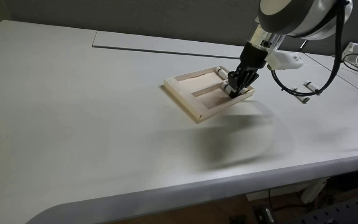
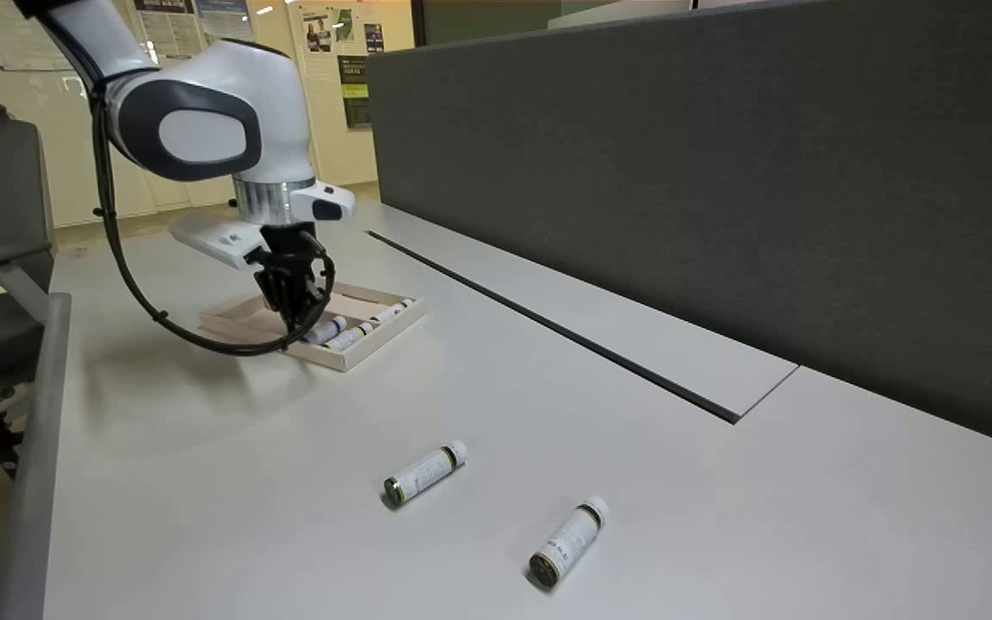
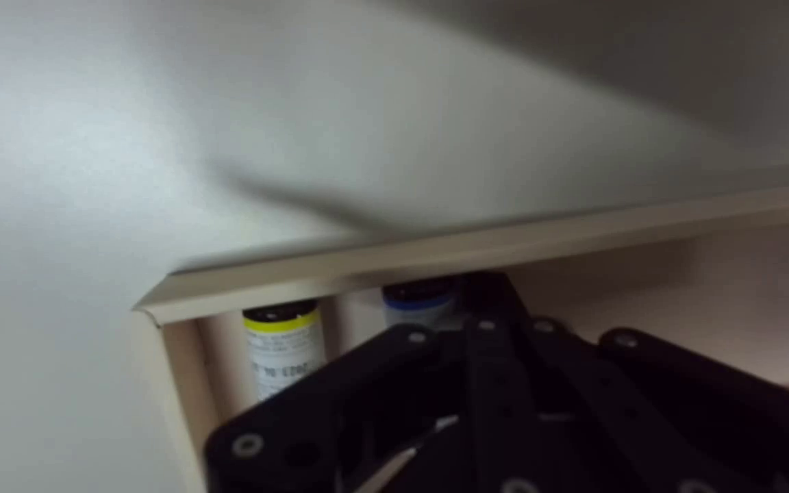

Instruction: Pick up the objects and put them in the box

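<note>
See a flat, square tray on the smooth off-white table, pale beige w/ a woody look, low-rimmed, split by a thin divider into near & far compts. Spot in the far compt. a white, cyl. vial, lying along the right side. Have the black, jointed gripper, under a rounded grey-white arm, tilted down into the near compt., w/ fingers drawn together, narrow. In the wrist view, make out a blue-banded vial just beside the fingertips, & close to the tray's left corner a yellow-banded vial w/ printed label. Can't tell contact from a near miss w/ the blue-banded one; too dim & blurred there. In an exterior view, get a left loose vial & a right loose vial, smooth, w/ dark round ends, nearer than the tray, well apart from it. Along the far edge, note a dark grey partition.
</note>
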`<action>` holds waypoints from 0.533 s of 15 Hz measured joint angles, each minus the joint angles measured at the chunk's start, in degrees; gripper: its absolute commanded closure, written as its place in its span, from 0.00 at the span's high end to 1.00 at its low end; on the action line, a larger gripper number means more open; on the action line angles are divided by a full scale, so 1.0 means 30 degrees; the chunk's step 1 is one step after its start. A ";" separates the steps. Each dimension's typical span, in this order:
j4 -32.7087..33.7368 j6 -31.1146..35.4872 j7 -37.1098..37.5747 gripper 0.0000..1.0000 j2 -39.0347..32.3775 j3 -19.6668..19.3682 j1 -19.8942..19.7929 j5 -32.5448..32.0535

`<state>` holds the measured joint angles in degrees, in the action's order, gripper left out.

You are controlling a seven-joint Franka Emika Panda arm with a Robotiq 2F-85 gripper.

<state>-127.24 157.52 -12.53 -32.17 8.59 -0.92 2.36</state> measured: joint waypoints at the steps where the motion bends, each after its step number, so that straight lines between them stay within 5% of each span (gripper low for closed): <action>1: 0.0001 0.0068 -0.0002 0.00 -0.0064 -0.0180 -0.0074 -0.0013; 8: -0.0055 0.0191 -0.0005 0.00 0.0118 -0.1029 -0.0574 -0.0035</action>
<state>-127.41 158.10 -12.54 -31.82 5.50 -2.65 2.25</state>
